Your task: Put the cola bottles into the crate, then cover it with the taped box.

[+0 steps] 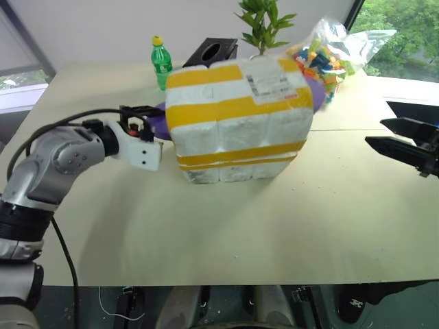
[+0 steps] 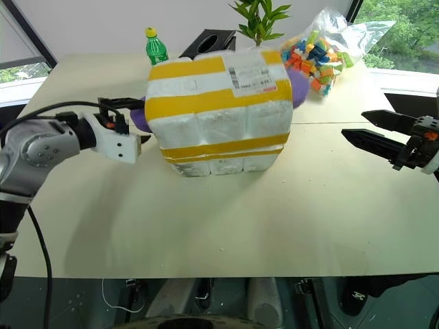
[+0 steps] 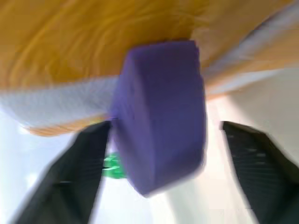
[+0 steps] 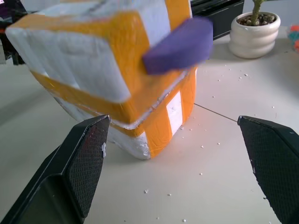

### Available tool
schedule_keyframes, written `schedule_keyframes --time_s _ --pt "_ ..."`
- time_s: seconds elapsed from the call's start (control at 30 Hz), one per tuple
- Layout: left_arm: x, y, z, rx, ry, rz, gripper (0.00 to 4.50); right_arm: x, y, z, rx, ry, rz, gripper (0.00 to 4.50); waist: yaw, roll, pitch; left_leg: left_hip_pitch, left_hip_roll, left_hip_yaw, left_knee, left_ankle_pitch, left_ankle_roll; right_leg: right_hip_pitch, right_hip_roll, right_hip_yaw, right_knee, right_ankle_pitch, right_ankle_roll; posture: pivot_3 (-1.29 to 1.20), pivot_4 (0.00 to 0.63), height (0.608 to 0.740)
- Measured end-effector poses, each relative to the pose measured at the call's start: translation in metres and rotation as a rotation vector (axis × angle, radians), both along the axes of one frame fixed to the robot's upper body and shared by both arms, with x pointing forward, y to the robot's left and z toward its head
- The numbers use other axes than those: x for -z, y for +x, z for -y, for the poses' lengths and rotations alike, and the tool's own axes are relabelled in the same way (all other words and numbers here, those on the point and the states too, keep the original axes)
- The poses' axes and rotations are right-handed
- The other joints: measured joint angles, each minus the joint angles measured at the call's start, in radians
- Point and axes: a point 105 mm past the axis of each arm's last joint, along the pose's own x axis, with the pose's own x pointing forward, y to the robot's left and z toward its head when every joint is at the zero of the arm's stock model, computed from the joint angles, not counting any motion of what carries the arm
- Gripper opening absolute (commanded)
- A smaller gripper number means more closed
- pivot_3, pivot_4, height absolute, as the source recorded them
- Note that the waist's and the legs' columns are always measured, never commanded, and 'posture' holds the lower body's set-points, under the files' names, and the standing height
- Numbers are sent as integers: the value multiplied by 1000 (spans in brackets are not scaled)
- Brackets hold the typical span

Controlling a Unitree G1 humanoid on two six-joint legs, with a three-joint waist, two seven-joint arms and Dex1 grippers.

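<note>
a: near first. where's the left gripper (image 2: 130,110) relative to the white styrofoam box wrapped in wide yellow tape bands with a white shipping label (image 2: 216,113)?

b: in the head view the box sits mid-table, left gripper at its 9 o'clock, just beside the side wall. jaws look spread wide in the left wrist view, black fingers (image 3: 77,170) either side of a purple foam-like block (image 3: 161,114). nothing clamped that i can see; can't tell if a finger touches the purple piece.

a: right gripper (image 2: 363,130)?

b: at the box's 3 o'clock, well apart, hanging over bare tan tabletop (image 2: 274,219). jaws wide open, empty, pointing back toward the box.

a: nearer arm?

b: left, clearly.

a: box long axis?

b: runs roughly 9 to 3, so both grippers face its short ends. it's tilted, leaning toward 9 to 10 o'clock, and looks seated over a lower styrofoam piece. a seam shows near the bottom in the right wrist view. i'd judge that's the low white styrofoam crate under it, but can't confirm. cola bottles hidden if they're in there.

a: so what does the next move turn on?

b: my guess: the lid is on crooked, left jaws are beside the low end, right has to close the gap from 3 o'clock to square it.

a: far stuff?

b: green plastic bottle with yellow cap (image 2: 156,46) at 11 o'clock, black tissue box (image 2: 209,41) at 12, clear bag of coloured bricks (image 2: 322,51) at 1.
</note>
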Motion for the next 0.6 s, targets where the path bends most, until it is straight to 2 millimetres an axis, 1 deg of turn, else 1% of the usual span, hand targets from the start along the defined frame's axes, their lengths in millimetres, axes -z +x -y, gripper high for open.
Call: schedule_keyframes --time_s 0.07,0.2,0.27,0.33,0.4,0.47,0.53,0.6 --pt "-1 -7 -5 5 -13 11 4132 2 1 -2 -7 -2 -7 4500 0 0 0 0 0 0 0 0 0 0 0 0 0 0 0 0 150 732" --pt "4 -20 -14 29 -59 -7 4132 3 1 -2 -12 -2 -11 4500 1 0 0 0 0 0 0 0 0 0 0 0 0 0 0 0 150 732" --pt "2 -28 -17 50 -104 -31 4132 4 1 -3 -16 -2 -14 4500 0 0 0 0 0 0 0 0 0 0 -1 0 0 0 0 0 150 732" --pt "0 -37 -21 54 -193 -86 4132 5 2 -4 -21 -3 -20 4500 0 0 0 0 0 0 0 0 0 0 -1 0 0 0 0 0 150 732" --pt "-2 -44 -32 2 -338 -217 4132 7 2 -5 -25 -1 -26 4500 -1 0 0 0 1 0 0 0 0 0 0 0 0 0 0 0 150 732" --pt "-9 -50 -50 -93 -535 -396 4132 9 3 -4 -22 -2 -32 4500 -3 1 0 0 1 0 0 0 0 -1 1 0 0 0 0 0 150 732" --pt "-11 -61 -64 -171 -716 -639 4132 10 4 -5 -30 -8 -32 4500 -4 1 0 0 1 0 0 0 0 0 1 0 1 0 0 0 150 732" --pt "-9 -80 -72 -204 -852 -912 4132 11 4 -5 -36 -11 -31 4500 -7 1 0 1 1 0 0 0 0 0 3 -1 1 -1 0 0 150 732"
